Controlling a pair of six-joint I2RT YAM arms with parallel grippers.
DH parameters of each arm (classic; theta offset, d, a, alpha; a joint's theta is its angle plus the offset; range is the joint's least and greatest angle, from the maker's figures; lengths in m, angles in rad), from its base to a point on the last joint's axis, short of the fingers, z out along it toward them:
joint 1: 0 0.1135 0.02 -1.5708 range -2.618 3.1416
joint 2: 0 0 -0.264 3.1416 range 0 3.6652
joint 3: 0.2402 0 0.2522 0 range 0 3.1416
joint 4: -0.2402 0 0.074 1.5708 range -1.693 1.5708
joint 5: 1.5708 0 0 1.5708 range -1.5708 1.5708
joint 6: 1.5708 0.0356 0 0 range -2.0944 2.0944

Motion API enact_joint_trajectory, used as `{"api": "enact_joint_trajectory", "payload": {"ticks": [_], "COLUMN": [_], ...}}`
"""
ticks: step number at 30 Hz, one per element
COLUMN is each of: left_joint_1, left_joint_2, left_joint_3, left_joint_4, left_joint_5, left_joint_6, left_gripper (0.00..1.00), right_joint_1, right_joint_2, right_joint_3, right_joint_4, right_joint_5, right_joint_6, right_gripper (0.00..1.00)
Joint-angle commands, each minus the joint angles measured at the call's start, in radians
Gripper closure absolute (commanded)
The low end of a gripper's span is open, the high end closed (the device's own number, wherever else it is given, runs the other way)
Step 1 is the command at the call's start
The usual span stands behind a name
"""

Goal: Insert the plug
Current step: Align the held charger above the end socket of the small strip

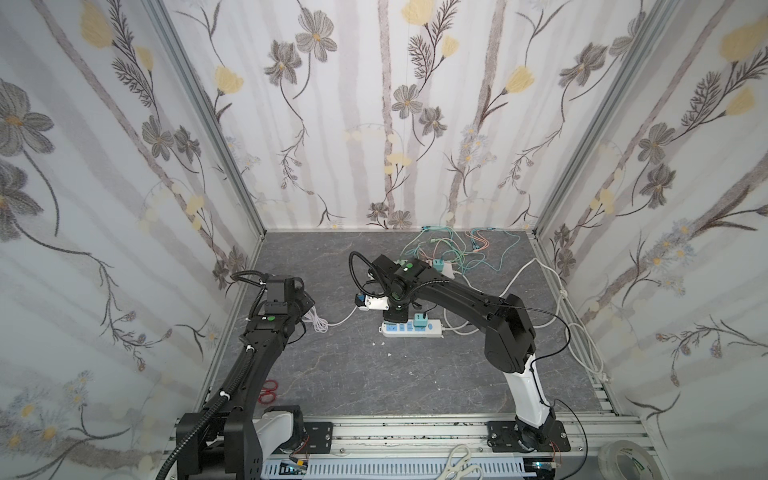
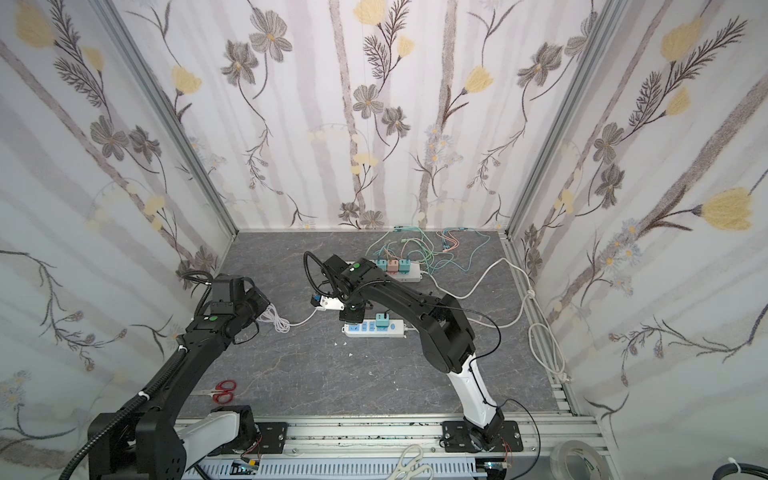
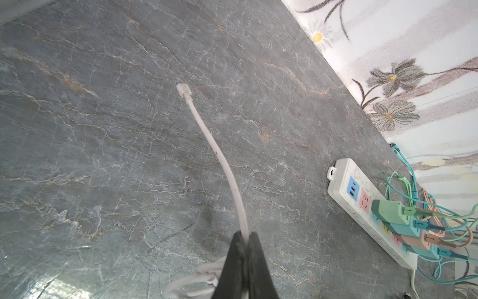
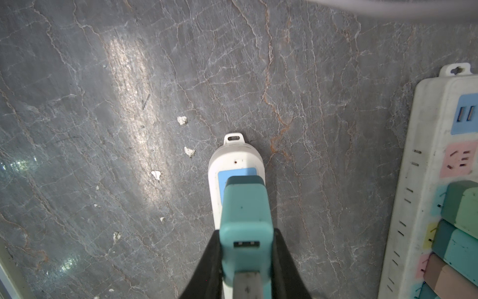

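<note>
My right gripper (image 4: 247, 233) is shut on a teal charger plug (image 4: 245, 207) and holds it upright over the blue socket at the end of the near white power strip (image 4: 235, 155). I cannot tell whether its pins are seated. In both top views this gripper (image 1: 395, 319) (image 2: 351, 318) points down at the near power strip (image 1: 432, 330) (image 2: 397, 330), where a second teal plug (image 1: 420, 321) stands. My left gripper (image 3: 245, 235) is shut on a white cable (image 3: 219, 158), whose free connector (image 3: 183, 89) lies on the floor.
A far power strip (image 3: 346, 186) (image 4: 434, 155) at the back holds several coloured chargers with tangled coloured cables (image 1: 449, 245). Red scissors (image 1: 268, 390) lie front left. A white cord (image 1: 582, 345) runs along the right wall. White crumbs (image 4: 182, 120) dot the grey floor.
</note>
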State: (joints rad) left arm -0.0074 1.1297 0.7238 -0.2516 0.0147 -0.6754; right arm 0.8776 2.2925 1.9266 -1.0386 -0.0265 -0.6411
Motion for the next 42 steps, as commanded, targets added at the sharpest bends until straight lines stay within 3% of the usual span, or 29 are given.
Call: {"api": "enact_joint_trajectory", "payload": {"ticks": [1,7,10,14,19,24,27,42], "left_joint_1": [0.000,0.001,0.003,0.006,0.006,0.006,0.006,0.006], "left_joint_2": [0.012,0.045,0.048,0.021,-0.021,-0.083,-0.110,-0.121], "left_joint_3": [-0.001,0.005,0.018,0.026,0.044,0.013,-0.007,-0.029], "left_joint_4": [0.012,-0.031,-0.080,-0.107,-0.135,-0.113,-0.099,-0.090], "left_joint_5": [-0.013,-0.065,-0.127,-0.152,-0.163,-0.192,-0.206,-0.206], "left_joint_6": [0.010,0.011,0.011,0.029,0.085,0.092,0.092,0.104], "left_gripper": [1.00,0.85,0.62,0.51,0.21,0.05,0.00,0.00], "right_joint_1": [0.003,0.005,0.006,0.006,0.006,0.006,0.007,0.012], "right_joint_2": [0.009,0.014,0.016,0.014,0.021,0.029,0.034,0.068], "right_joint_3": [0.017,0.024,0.026,0.028,0.032,0.035,0.038,0.064], "right_joint_4": [0.020,0.022,0.022,0.023,0.023,0.023,0.022,-0.013], "right_joint_5": [-0.019,-0.014,-0.004,-0.011,-0.016,-0.022,-0.023,-0.024], "right_joint_6": [-0.018,-0.028,-0.032,-0.035,-0.035,-0.037,-0.038,-0.054], "right_gripper": [1.00,1.00,1.00,1.00,1.00,1.00,1.00,1.00]}}
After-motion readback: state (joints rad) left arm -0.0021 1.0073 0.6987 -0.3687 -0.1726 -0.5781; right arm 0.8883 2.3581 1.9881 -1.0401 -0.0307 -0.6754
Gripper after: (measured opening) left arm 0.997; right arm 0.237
